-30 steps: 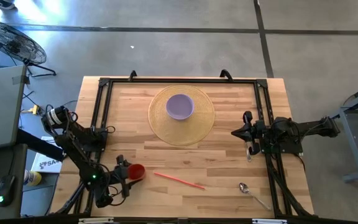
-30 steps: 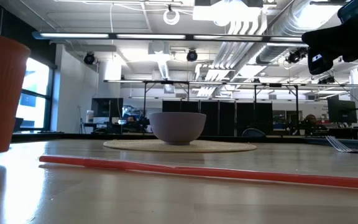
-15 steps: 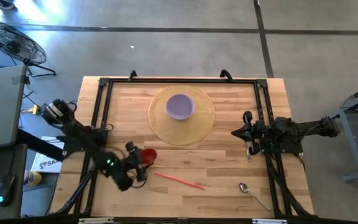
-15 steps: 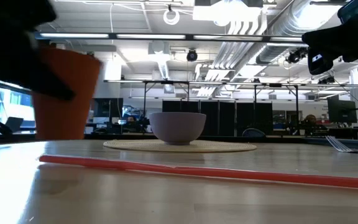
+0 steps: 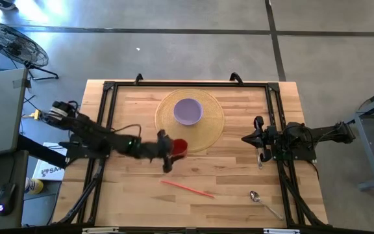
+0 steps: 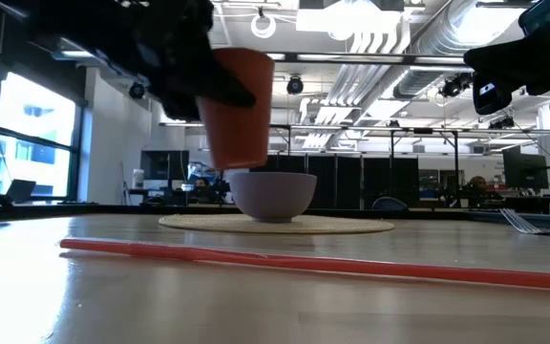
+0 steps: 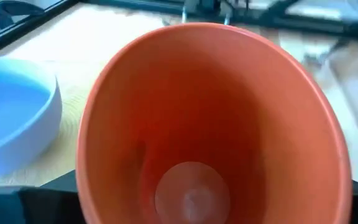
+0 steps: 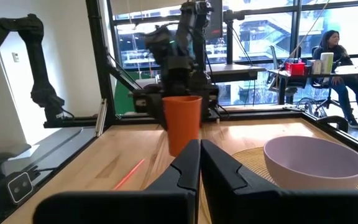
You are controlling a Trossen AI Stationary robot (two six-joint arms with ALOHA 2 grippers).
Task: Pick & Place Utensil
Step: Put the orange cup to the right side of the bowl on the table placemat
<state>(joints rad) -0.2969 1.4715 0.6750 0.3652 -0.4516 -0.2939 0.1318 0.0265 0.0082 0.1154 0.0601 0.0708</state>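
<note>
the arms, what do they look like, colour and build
Both are dark, near-black jointed arms with loose black cables along them. The left arm shows a small green light near its wrist. The right gripper has two flat, tapering dark fingers. No legible markings show.

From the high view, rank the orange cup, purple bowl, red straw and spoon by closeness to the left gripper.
1. Orange cup: held in the left gripper, at the round mat's near edge.
2. Purple bowl: on the mat, toward the table's far side.
3. Red straw: toward the front edge; nearly tied with the bowl.
4. Spoon: front right corner.

Open-plan lab, exposed ducts [image 6: 399,38], workbenches [image 8: 309,73]
</note>
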